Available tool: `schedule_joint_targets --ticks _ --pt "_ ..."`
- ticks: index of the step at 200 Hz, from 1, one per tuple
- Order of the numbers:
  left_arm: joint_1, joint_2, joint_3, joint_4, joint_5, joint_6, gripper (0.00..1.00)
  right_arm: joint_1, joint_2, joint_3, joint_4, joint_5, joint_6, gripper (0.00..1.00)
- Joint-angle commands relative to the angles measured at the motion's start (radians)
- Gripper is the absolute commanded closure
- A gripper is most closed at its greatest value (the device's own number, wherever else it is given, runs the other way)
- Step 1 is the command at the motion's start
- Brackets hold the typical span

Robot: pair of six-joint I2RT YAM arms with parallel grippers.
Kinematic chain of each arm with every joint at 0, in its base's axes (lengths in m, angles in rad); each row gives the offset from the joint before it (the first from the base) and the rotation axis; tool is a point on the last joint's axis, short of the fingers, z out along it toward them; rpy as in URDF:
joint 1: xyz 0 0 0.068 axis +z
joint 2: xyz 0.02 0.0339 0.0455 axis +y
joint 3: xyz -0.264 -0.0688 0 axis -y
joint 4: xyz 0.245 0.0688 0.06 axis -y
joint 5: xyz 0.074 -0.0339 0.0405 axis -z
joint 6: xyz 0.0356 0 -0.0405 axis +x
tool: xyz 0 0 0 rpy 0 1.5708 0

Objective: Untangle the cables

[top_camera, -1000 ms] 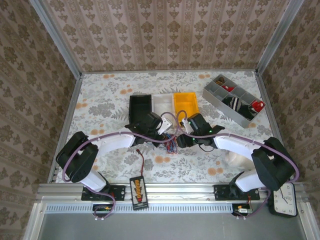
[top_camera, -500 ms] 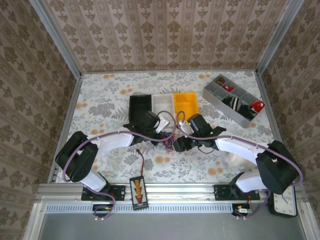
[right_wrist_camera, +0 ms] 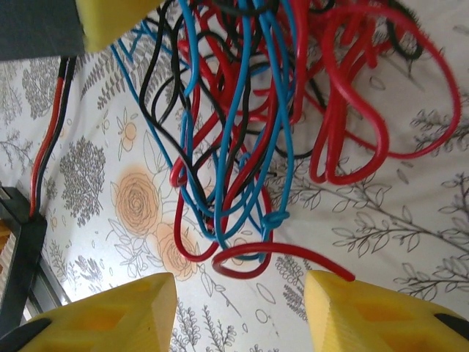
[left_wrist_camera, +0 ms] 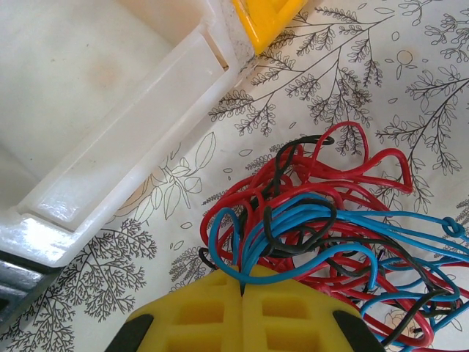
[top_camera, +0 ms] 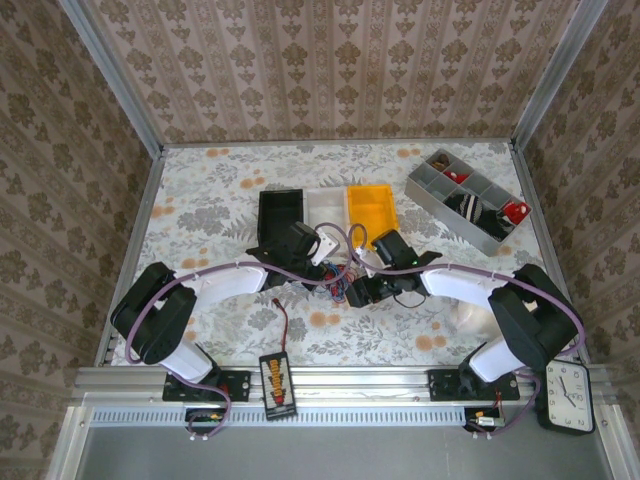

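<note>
The cables (top_camera: pixel 340 283) are a tangled bunch of thin red, blue and black wires on the flowered table, just in front of the bins. In the left wrist view the cables (left_wrist_camera: pixel 322 220) spread out from my left gripper (left_wrist_camera: pixel 242 284), whose yellow jaws are shut on a few blue strands. My left gripper (top_camera: pixel 328 272) sits at the bunch's left side, and my right gripper (top_camera: pixel 362 290) at its right side. In the right wrist view my right gripper (right_wrist_camera: pixel 238 293) stands open just short of the hanging cables (right_wrist_camera: pixel 242 110). A loose red end reaches its right finger (right_wrist_camera: pixel 366 308).
Black bin (top_camera: pixel 280 212), white bin (top_camera: pixel 325 205) and yellow bin (top_camera: pixel 370 203) stand in a row just behind the bunch. A grey compartment tray (top_camera: pixel 465 195) lies at the back right. A black-and-orange connector box (top_camera: pixel 277 380) sits on the front rail, its red-black lead (right_wrist_camera: pixel 51 132) running near the cables.
The right arm's elbow has drawn in and its gripper has shifted slightly left toward the bunch. The left gripper has stayed shut on the blue strands, barely moving.
</note>
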Motion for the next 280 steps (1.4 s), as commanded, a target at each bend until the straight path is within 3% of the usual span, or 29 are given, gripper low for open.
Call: schedule_joint_targets --ticks 1,98,162,219,238,280 --pt "0.006 0.009 0.003 0.014 0.005 -0.022 1.0 -0.012 0.012 0.038 0.031 0.001 -0.004 0.49" --pt "0.006 0.019 -0.002 0.028 0.018 -0.028 1.0 -0.027 0.075 0.102 0.093 0.032 0.031 0.52" --pt "0.006 0.021 -0.009 0.03 0.013 -0.034 1.0 -0.052 0.071 0.073 0.129 0.028 0.045 0.87" --pt "0.006 0.048 -0.005 -0.001 -0.037 -0.033 1.0 -0.144 -0.1 -0.056 0.201 0.11 0.151 1.0" --pt "0.007 0.056 -0.003 -0.01 -0.046 -0.032 1.0 -0.188 -0.187 -0.098 0.181 0.199 0.194 1.0" --pt "0.01 0.066 -0.008 -0.014 -0.05 -0.039 1.0 -0.287 -0.3 -0.164 0.17 0.248 0.249 1.0"
